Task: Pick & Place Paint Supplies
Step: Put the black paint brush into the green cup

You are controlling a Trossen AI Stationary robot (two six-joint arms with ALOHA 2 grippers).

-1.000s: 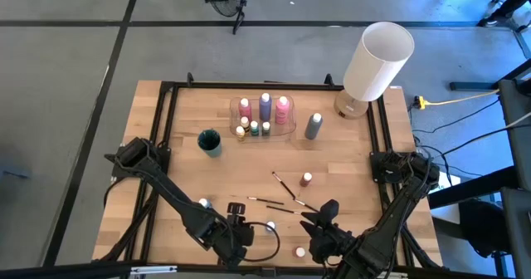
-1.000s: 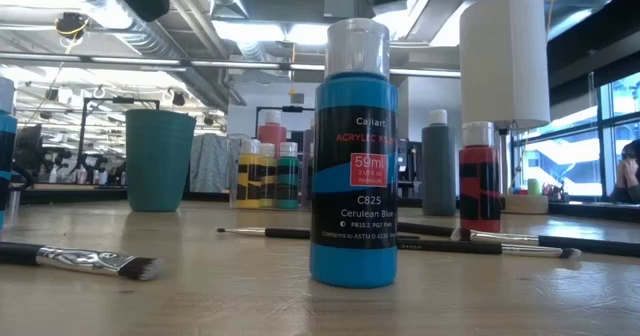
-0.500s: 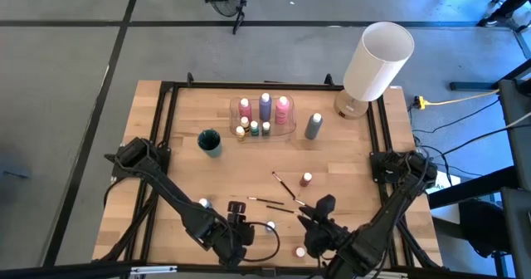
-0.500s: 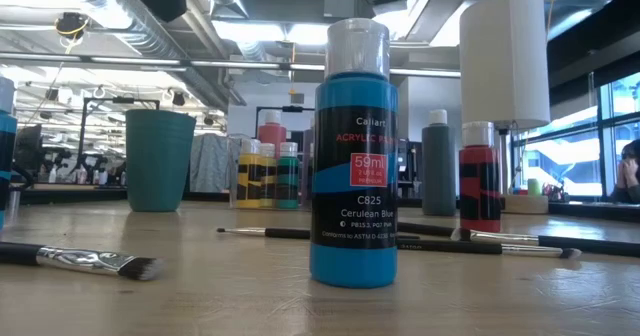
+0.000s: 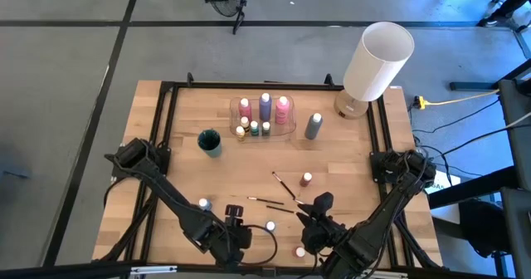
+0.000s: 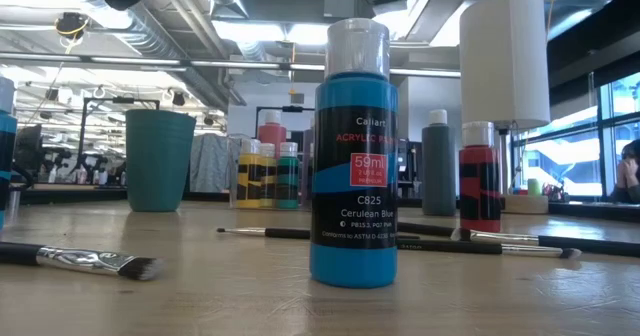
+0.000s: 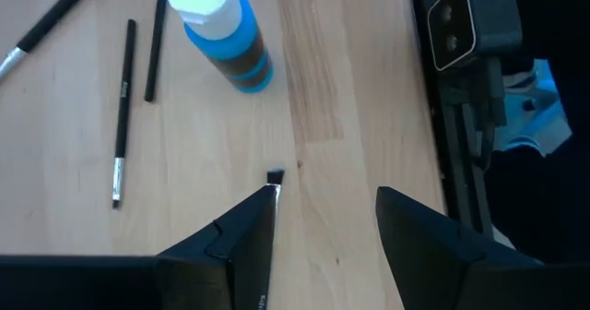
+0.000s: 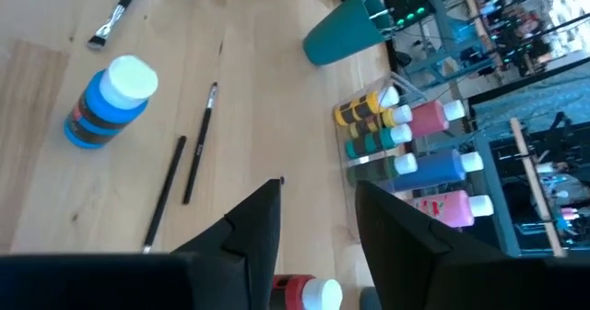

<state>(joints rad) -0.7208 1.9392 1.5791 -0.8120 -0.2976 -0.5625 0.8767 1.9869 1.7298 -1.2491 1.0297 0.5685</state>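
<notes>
Pink, purple and small yellow, green and blue paint bottles stand in a clear tray (image 5: pixel 264 117) at the far middle. A grey bottle (image 5: pixel 313 125) stands beside it. A red bottle (image 5: pixel 307 179), thin brushes (image 5: pixel 282 185) and a blue bottle (image 5: pixel 270 227) sit on the bare wood nearer me. My left gripper (image 5: pixel 241 224) hovers open near the front edge, pointing down toward the blue bottle (image 7: pixel 226 33). My right gripper (image 5: pixel 318 204) hovers open above the table by the red bottle (image 8: pixel 309 293). Neither holds anything.
A teal cup (image 5: pixel 209 142) stands left of the tray. A big white lamp (image 5: pixel 377 63) stands at the far right corner. More white-capped bottles (image 5: pixel 203 203) (image 5: pixel 300 252) and a flat brush (image 6: pixel 95 259) lie near the front edge. A black frame rail (image 7: pixel 461 89) borders the table.
</notes>
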